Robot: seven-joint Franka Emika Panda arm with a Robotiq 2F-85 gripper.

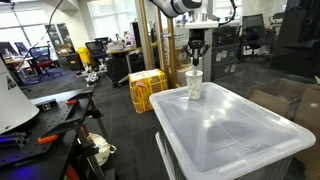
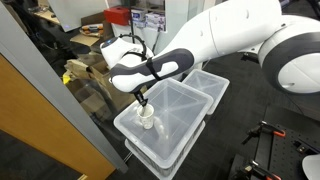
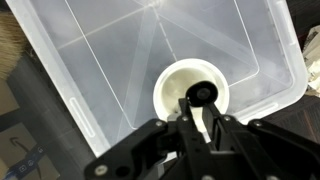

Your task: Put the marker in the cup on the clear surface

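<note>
The whitish cup [image 1: 194,85] stands upright near a corner of the clear lid [image 1: 235,125] of a storage bin. My gripper [image 1: 197,52] hangs straight above the cup and is shut on the black marker [image 3: 201,96]. In the wrist view the marker is seen end-on between the fingers, with its tip over the cup's mouth [image 3: 178,88]. In an exterior view the gripper [image 2: 141,101] sits just over the cup [image 2: 147,119] on the lid [image 2: 180,105]. Whether the marker tip is inside the rim I cannot tell.
Yellow crates [image 1: 147,88] stand on the floor behind the bin. A second clear bin [image 2: 208,84] sits beside the first. A dark workbench with cables [image 1: 45,120] is at the side. Cardboard boxes [image 2: 85,60] lie beyond the bins.
</note>
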